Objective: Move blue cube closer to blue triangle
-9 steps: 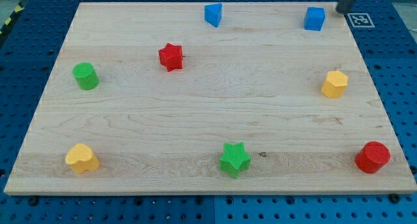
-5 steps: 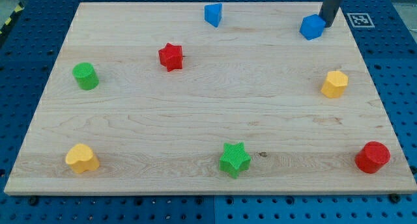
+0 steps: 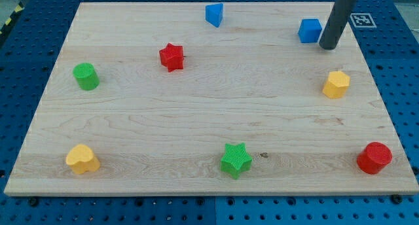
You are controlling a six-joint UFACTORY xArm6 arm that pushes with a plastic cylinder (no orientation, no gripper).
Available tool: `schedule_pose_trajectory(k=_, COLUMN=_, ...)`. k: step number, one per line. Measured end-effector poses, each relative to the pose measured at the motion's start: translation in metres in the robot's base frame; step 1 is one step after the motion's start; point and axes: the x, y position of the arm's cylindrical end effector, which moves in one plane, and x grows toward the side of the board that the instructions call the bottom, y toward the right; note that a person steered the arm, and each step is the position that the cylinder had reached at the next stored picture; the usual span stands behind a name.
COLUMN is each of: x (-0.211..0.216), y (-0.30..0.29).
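Observation:
The blue cube (image 3: 309, 30) sits near the view's top right of the wooden board (image 3: 196, 114). The blue triangle (image 3: 214, 14) sits at the view's top centre, well to the cube's left. My tip (image 3: 327, 47) rests on the board just to the right of and slightly below the blue cube, close to it; I cannot tell whether it touches. The dark rod rises from the tip to the view's top edge.
A red star (image 3: 171, 56) and a green cylinder (image 3: 86, 76) lie on the left. A yellow heart (image 3: 82, 159) is at bottom left, a green star (image 3: 236, 159) at bottom centre, a red cylinder (image 3: 374, 157) at bottom right, a yellow hexagon (image 3: 336, 84) at right.
My tip came in from the top right corner, then moved down beside the blue cube. The cube shifted a little to the left and down and turned.

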Motion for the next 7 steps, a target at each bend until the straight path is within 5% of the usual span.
schedule_pose_trajectory(k=2, x=0.005, y=0.008)
schedule_pose_trajectory(k=4, x=-0.049, y=0.027)
schedule_pose_trajectory(k=7, x=0.0, y=-0.066)
